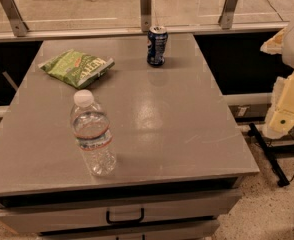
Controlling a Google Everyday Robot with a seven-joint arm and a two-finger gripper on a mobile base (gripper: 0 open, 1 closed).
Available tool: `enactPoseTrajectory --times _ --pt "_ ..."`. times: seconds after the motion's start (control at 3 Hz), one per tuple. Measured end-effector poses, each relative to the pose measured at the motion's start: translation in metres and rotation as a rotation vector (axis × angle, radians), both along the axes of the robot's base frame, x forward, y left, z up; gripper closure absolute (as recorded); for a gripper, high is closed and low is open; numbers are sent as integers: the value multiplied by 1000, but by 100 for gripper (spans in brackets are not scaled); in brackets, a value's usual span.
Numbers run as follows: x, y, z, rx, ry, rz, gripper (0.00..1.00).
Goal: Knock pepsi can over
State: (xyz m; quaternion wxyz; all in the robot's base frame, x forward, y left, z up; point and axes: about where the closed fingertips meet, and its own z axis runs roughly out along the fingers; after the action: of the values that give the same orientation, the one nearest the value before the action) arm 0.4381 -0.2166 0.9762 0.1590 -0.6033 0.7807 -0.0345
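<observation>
The pepsi can (pixel 157 46) is a small dark blue can with a silver top. It stands upright near the far edge of the grey table (pixel 187 134), a little right of the middle. My gripper (pixel 286 101) is a cream-coloured shape at the right edge of the view, off the table's right side, well apart from the can and nearer to me than it.
A clear water bottle (pixel 92 134) with a white cap stands near the table's front left. A green crisp bag (pixel 77 67) lies at the far left. A glass railing with metal posts (pixel 145 8) runs behind the table. Drawers with a black handle (pixel 124 216) sit below the tabletop.
</observation>
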Motion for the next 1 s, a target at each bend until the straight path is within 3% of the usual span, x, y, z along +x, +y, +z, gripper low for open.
enactPoseTrajectory --times 0.33,0.67,1.0 --pt "0 0 0 0 0 0 0" --pt "24 11 -13 66 -16 26 0" --pt "82 37 -36 193 -67 83 0"
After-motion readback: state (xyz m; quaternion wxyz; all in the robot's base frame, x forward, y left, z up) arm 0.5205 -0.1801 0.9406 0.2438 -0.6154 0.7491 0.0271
